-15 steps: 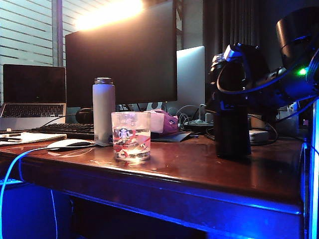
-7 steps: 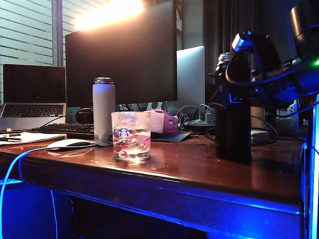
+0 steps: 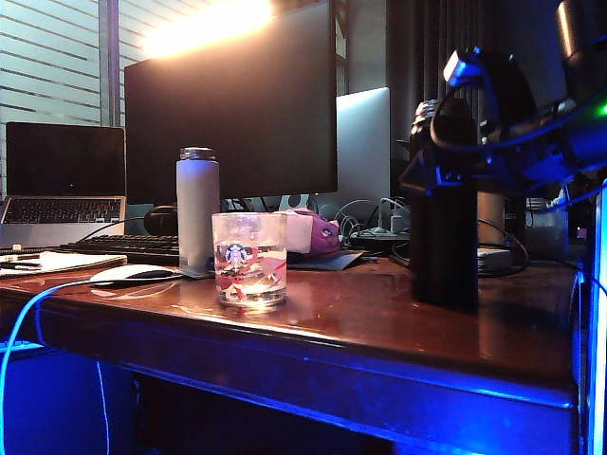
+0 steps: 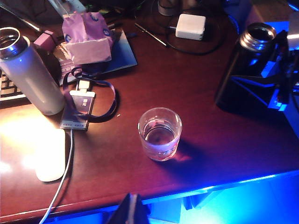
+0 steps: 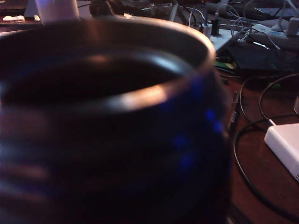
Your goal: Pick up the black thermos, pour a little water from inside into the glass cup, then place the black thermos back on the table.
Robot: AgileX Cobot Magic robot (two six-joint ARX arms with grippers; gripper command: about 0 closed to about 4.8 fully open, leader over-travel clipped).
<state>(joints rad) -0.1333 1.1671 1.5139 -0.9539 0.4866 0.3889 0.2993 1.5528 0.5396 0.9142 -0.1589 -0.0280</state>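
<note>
Right gripper (image 3: pixel 446 175) spread wide around black thermos (image 3: pixel 443 242), fingertips hidden; left gripper (image 4: pixel 132 210) cut off, jaw state unreadable; glass cup (image 3: pixel 248 258) at thermos's nine o'clock.

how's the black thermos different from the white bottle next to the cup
The tall matte-black thermos is dark and stands on the right of the table; the pale white-lavender bottle stands left, behind the clear glass cup.

The black thermos has the right hand around its upper part; the white bottle has no hand near it.

The black thermos rises higher in the exterior view than the white bottle.

Both stand upright, uncapped, with metallic rims.
</note>
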